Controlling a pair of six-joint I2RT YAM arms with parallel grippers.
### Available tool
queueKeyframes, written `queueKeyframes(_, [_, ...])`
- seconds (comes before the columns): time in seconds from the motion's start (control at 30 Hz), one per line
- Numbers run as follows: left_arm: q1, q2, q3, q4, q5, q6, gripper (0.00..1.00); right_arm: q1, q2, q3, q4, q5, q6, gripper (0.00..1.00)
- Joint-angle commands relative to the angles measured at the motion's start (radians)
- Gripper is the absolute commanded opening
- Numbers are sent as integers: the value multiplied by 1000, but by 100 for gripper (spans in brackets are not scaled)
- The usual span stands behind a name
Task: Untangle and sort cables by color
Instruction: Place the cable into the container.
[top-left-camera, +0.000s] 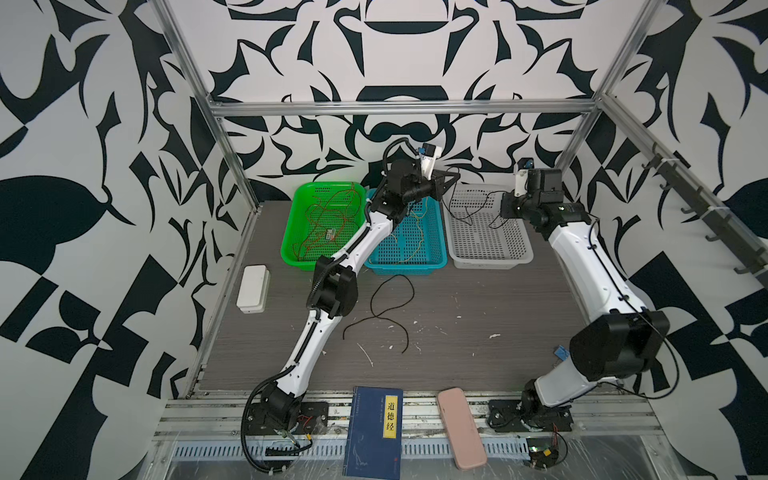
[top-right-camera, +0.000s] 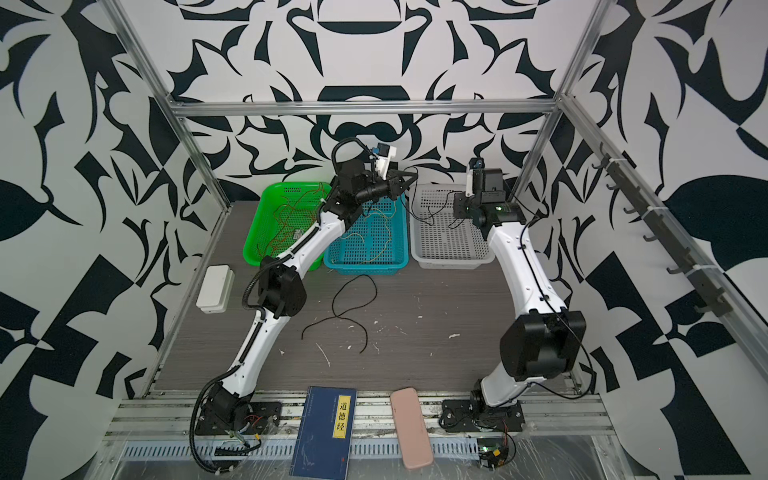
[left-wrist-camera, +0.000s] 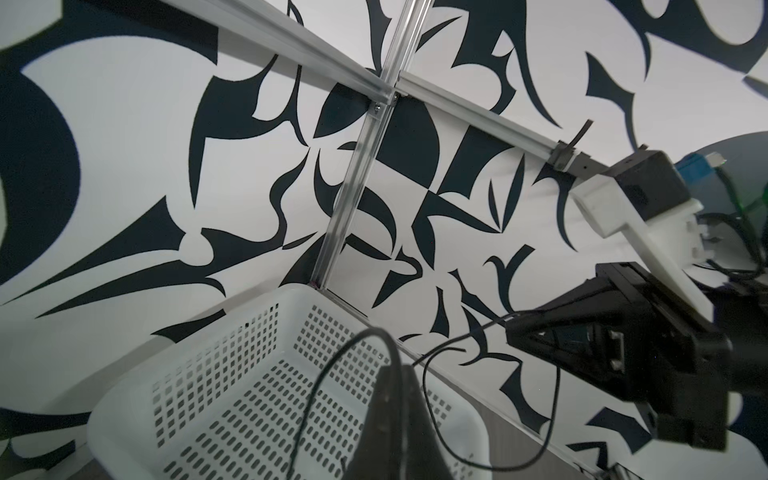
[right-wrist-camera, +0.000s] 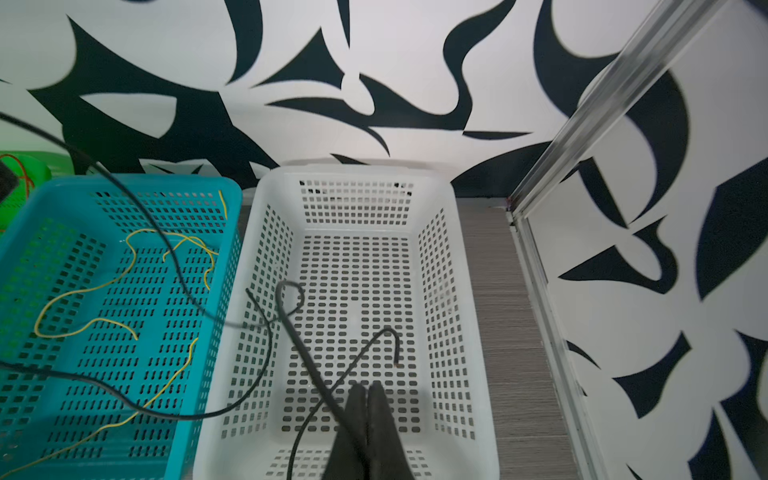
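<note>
Three baskets (top-left-camera: 407, 270), left hand (top-left-camera: 456, 177) and right hand (right-wrist-camera: 368, 388) pinching black cable (right-wrist-camera: 308, 360), one loose cable (top-left-camera: 376, 317)

The grey surface (top-left-camera: 478, 353) carries a green basket (top-left-camera: 286, 245), a teal basket (top-left-camera: 407, 266) and a white basket (top-left-camera: 490, 261) in a back row. A loose black cable (top-left-camera: 376, 317) lies mid-surface and a white box (top-left-camera: 253, 288) at its left edge.

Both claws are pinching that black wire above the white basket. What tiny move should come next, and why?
Probably shift the left gripper over the white basket before releasing: it and the right gripper are shut on the black cable, and a loop hangs above the blue basket.
</note>
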Motion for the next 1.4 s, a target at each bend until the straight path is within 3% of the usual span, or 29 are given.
queueKeyframes(0.0, [-65,80,69,40,-114,64,0,1,20,-29,71,2,24,0])
queueKeyframes(0.37, [-170,262,119,149,-281,82,0,1,130,-148,183,121,22,0])
queueKeyframes(0.43, [-170,288,119,156,-293,69,5,1,171,-141,190,121,21,0])
queueKeyframes(0.5, [-169,306,118,148,-300,66,28,1,212,-120,191,138,19,0])
queueKeyframes(0.53, [-168,309,115,143,-302,65,42,1,231,-106,190,165,21,6])
queueKeyframes(0.57, [-166,308,108,140,-299,65,63,-2,254,-85,180,168,23,20])
queueKeyframes(0.6, [-161,300,91,142,-296,60,98,-7,274,-64,170,158,26,39])
queueKeyframes(0.63, [-157,288,73,152,-293,55,100,-11,288,-47,163,147,32,59])
queueKeyframes(0.67, [-152,272,49,168,-288,50,100,-14,300,-28,156,141,37,88])
queueKeyframes(0.77, [-135,205,-19,215,-276,39,100,-19,293,-1,149,140,44,98])
queueKeyframes(0.97, [-110,55,-103,241,-232,58,100,-25,160,-33,179,90,50,99])
queueKeyframes(1.13, [-109,-44,-148,316,-176,4,100,-27,76,-38,146,77,59,99])
queueKeyframes(1.37, [-106,-229,-359,431,-146,-25,100,-27,-47,-188,191,65,80,97])
